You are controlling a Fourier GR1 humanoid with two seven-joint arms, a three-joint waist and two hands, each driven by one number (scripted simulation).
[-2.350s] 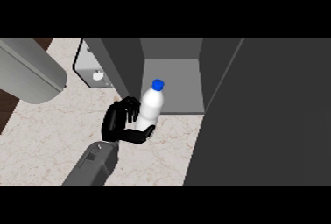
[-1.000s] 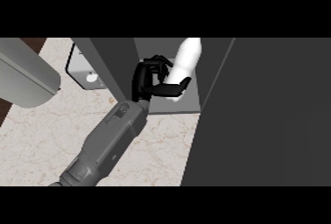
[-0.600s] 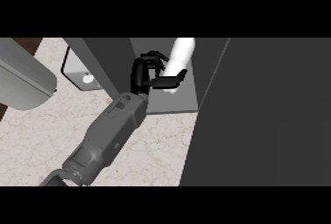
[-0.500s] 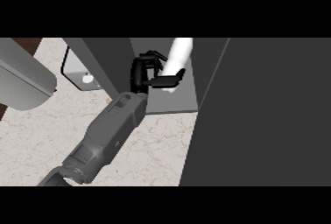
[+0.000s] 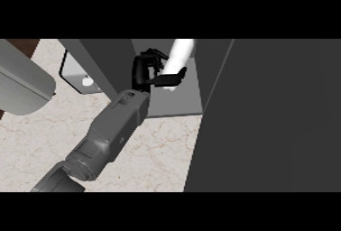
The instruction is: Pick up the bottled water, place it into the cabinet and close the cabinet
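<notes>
The left hand has its fingers and thumb curled round the bottled water. The bottle leans tilted inside the open cabinet.

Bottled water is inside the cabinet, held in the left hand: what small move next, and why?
Probably tilt the bottled water upright and lower its base onto the cabinet floor before opening the fingers. The left hand is curled round it inside the cabinet, the bottle leans, and I cannot tell whether it rests on the floor.
</notes>
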